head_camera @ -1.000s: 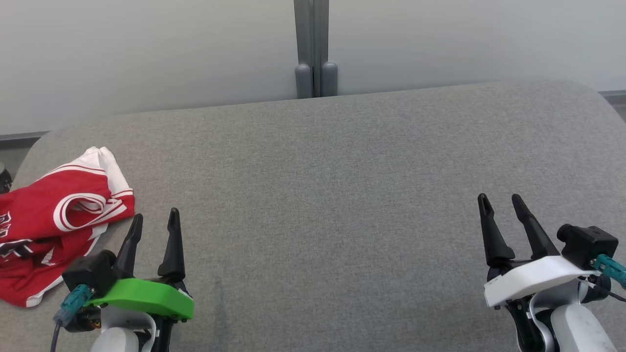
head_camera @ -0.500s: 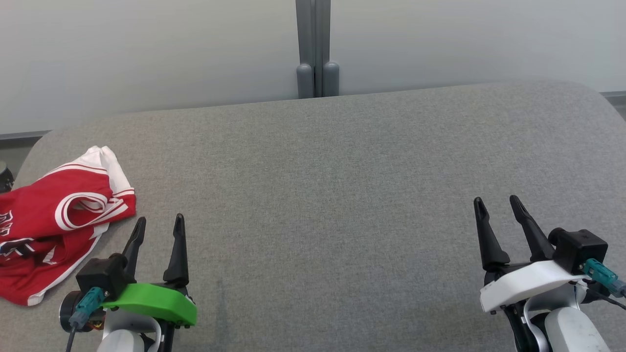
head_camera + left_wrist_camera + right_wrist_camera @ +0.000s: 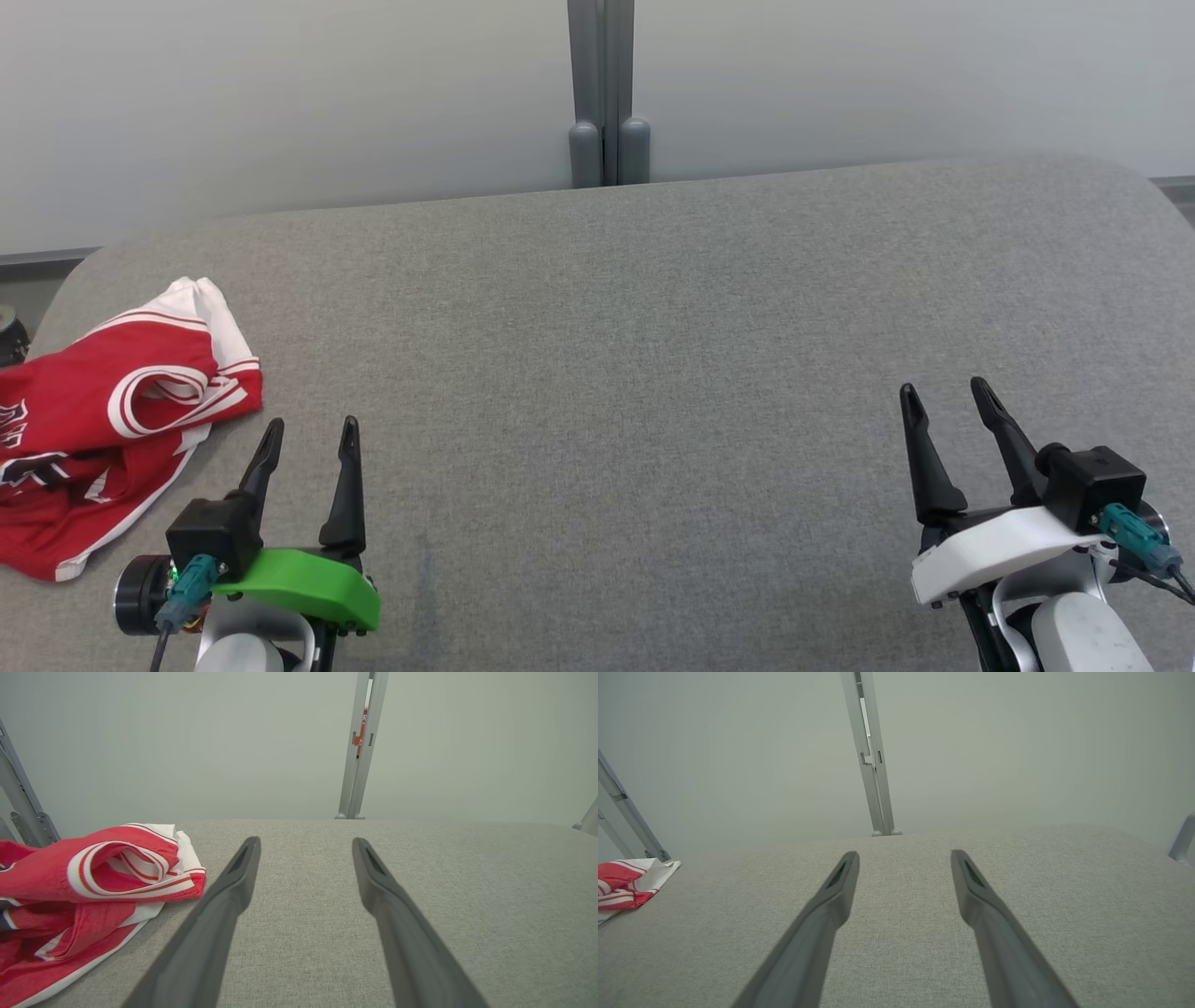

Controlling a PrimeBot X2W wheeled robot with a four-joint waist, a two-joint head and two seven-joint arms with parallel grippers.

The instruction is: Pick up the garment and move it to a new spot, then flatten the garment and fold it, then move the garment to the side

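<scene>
From the head view we see both grippers low over the front of the table (image 3: 607, 327). The left gripper (image 3: 312, 425) has a green cover and sits at the table's front left. The right gripper (image 3: 942, 387) has a white cover and sits at the table's front right. Both have their jaws wide apart and hold nothing.

The shirt (image 3: 103, 411) lies in a heap at the left end of the table, and part of it runs off the picture's left side. The left gripper is just beside it and does not touch it. In the head view we can see white letters on the shirt.

The left wrist view brings the shirt up close. There we see soft folds, a curled white band with thin red lines, and a white edge lying flat on the table. It also shows a small red tag (image 3: 359, 730) in the post (image 3: 357, 765) behind the table.

The right wrist view shows a small red and white corner of the shirt, far off at the table's left end
</scene>
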